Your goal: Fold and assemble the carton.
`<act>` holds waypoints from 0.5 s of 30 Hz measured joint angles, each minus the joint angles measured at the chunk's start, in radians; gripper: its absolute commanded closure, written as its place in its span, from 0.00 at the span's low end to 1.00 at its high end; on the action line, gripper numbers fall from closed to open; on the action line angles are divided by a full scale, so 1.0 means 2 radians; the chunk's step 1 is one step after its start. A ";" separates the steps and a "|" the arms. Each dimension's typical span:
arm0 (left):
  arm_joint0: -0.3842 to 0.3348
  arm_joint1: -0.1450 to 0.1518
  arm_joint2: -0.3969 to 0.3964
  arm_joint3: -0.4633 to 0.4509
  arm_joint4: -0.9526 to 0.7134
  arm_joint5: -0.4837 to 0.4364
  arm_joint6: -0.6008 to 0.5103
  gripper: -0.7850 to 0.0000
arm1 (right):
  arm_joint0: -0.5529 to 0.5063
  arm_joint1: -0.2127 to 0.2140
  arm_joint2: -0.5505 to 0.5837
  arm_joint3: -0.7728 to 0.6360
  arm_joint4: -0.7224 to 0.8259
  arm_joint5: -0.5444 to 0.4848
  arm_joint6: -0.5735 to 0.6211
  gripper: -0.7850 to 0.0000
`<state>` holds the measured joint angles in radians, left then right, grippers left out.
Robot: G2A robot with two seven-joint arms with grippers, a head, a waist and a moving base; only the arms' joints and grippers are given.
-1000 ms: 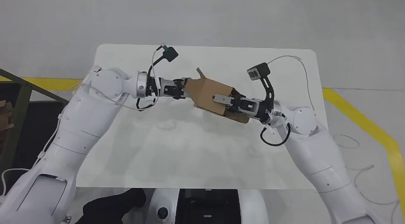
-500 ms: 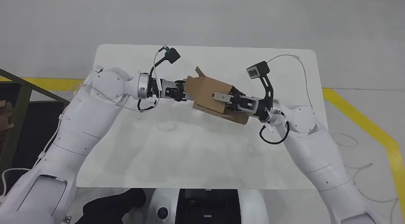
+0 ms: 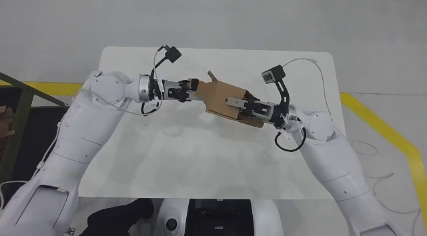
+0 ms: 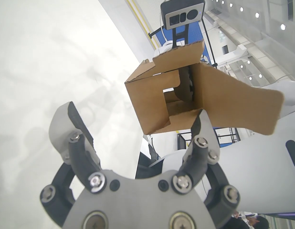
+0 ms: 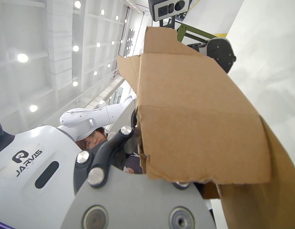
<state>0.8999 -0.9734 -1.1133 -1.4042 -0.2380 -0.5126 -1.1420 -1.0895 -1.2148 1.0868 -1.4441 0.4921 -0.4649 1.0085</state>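
We see the brown cardboard carton (image 3: 223,96) held above the middle of the white table (image 3: 200,163), between the two arms, with its open end facing the left gripper (image 3: 194,91).

In the left wrist view, the left gripper (image 4: 136,110) has its fingers (image 4: 78,125) spread wide and clamps nothing. One fingertip stands off to the side, apart from the carton (image 4: 161,91). The other fingertip (image 4: 202,125) meets the lower edge of the open end, where the long side flap (image 4: 245,106) folds outward. We cannot tell whether it presses there or only touches.

The right gripper (image 3: 231,105) pinches the carton at the opposite end. From above, one finger lies along the outside of the top panel. Through the open end we see a dark part (image 4: 185,79) inside the box, which appears to be the second finger. In the right wrist view the carton (image 5: 197,120) sits right against the gripper's base and hides the fingertips.
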 measured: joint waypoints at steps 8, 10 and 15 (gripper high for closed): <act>0.009 0.005 -0.029 0.021 -0.014 -0.003 0.025 0.00 | 0.003 0.001 -0.008 0.012 -0.011 0.017 0.027 1.00; 0.010 0.006 -0.036 0.024 -0.011 0.002 0.035 0.00 | 0.006 0.001 -0.014 0.016 -0.017 0.022 0.039 1.00; 0.011 0.006 -0.033 0.010 0.044 0.024 0.067 0.00 | 0.013 -0.001 -0.030 0.021 0.000 0.024 0.079 1.00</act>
<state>0.9219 -0.9605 -1.1791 -1.3842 -0.1508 -0.4641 -1.0077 -1.0626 -1.2158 1.0277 -1.4028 0.4928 -0.4163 1.1671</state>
